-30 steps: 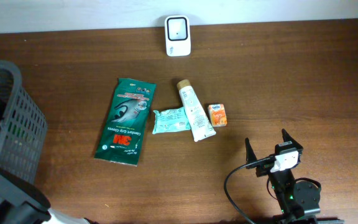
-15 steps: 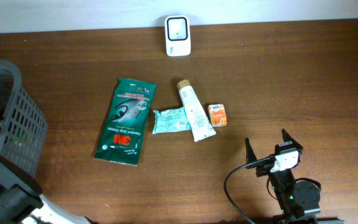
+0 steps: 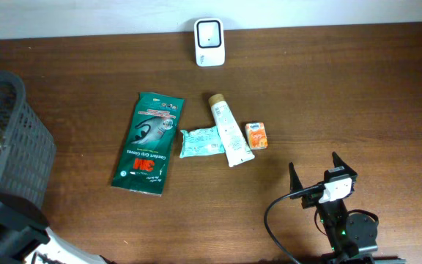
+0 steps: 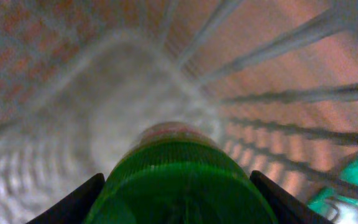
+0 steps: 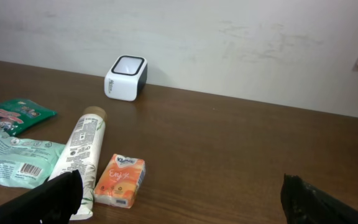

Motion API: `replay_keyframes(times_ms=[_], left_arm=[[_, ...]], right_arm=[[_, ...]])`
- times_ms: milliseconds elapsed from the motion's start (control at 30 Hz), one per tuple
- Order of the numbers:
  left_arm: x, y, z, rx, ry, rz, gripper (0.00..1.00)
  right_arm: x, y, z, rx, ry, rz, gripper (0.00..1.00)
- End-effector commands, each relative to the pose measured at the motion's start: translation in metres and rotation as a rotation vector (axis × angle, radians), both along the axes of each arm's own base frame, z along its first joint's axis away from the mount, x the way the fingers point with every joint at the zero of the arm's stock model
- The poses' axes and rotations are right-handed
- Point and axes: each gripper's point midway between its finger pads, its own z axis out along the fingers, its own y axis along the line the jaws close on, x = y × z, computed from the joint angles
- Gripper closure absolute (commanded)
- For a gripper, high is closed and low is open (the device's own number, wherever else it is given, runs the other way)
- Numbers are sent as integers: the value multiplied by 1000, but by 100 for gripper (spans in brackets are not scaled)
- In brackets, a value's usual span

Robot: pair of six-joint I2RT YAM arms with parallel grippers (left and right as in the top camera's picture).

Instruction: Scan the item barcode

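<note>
The left wrist view looks inside the grey mesh basket (image 3: 20, 139). There a green round item (image 4: 179, 158), blurred, fills the lower middle of the frame, with the basket's wires running behind it. The left gripper (image 4: 176, 179) has 1 finger on each side of that item, jaws partly apart; the blur hides whether they press on it.

From overhead the basket sits at the left edge and shows just a small green patch inside, while the left arm (image 3: 6, 227) fills the lower left corner. That view also lays out the table (image 3: 343, 88): a white scanner (image 3: 209, 42) at top centre, and mid-frame a green 3M pack (image 3: 149, 143), a teal packet (image 3: 200, 142), a tube (image 3: 230, 130) and an orange tissue pack (image 3: 256, 136).

The right gripper (image 3: 314, 169), at lower right, stands wide open and holds nothing. Its wrist view adds the scanner's side, set against a pale wall (image 5: 229, 43).
</note>
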Motion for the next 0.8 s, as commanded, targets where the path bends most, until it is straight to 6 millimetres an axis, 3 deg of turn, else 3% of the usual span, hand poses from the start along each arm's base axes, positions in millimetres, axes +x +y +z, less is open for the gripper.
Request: replay_keyframes(times_ms=[0,67,167,233,333,400,500,600,767], left_arm=[[7,-33,109,40,-277,-69,36],[0,-50,152,78,-380,-104,36],[-24,-105,226,143,-574,-212,35],[-29,-139,245,158,-618,-284,35],[-17,-191,245,108,-626,-424,35],[1,-241,231,35,-599,-569,35],[22,-295,202,-49,-536,-720,35],[51,-360,144,-121,-402,-871,36],[82,-416,62,-65,-214,-969,37]], right_arm=[[0,1,-3,4,4,4,2],[0,1,-3,4,4,4,2],[0,1,-3,4,4,4,2],[0,1,-3,4,4,4,2],[0,1,-3,4,4,4,2],[0,1,-3,4,5,4,2],[0,1,-3,4,4,4,2],[0,1,-3,4,5,4,2],[0,1,-3,4,4,4,1]])
